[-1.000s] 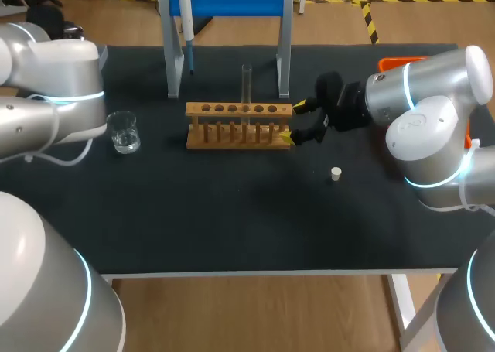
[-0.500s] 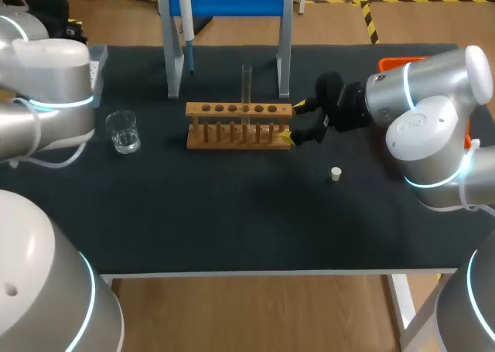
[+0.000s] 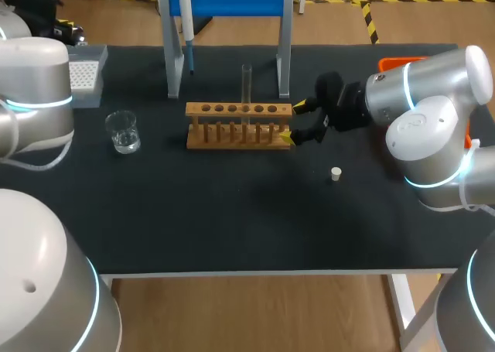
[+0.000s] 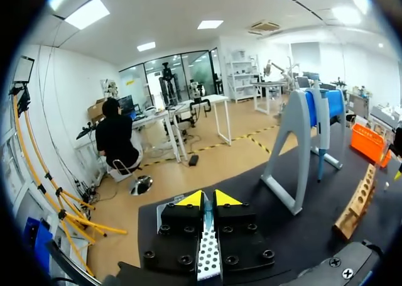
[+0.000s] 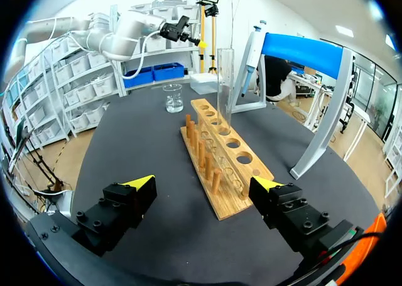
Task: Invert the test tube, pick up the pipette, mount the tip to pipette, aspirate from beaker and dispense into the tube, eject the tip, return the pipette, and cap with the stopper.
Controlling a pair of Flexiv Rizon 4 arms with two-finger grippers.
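Note:
A clear test tube (image 3: pixel 247 81) stands upright in the wooden rack (image 3: pixel 240 125); it also shows in the right wrist view (image 5: pixel 225 78). My right gripper (image 3: pixel 294 124) is open, its fingers either side of the rack's right end (image 5: pixel 226 198). The pipette (image 3: pixel 186 23) hangs on the blue-topped stand (image 3: pixel 224 0). A glass beaker (image 3: pixel 124 131) sits left of the rack, and a small white stopper (image 3: pixel 336 174) lies to its right. My left gripper (image 4: pixel 207 199) is shut on a small pipette tip, above the tip box (image 3: pixel 83 73) at the table's far left.
An orange bin (image 3: pixel 402 61) sits at the back right behind my right arm. The stand's grey legs (image 3: pixel 172 58) rise just behind the rack. My left arm's big link (image 3: pixel 35 97) hangs over the table's left edge.
My left arm has drawn back to the left, uncovering the tip box in the head view. The right arm and everything on the table have stayed still.

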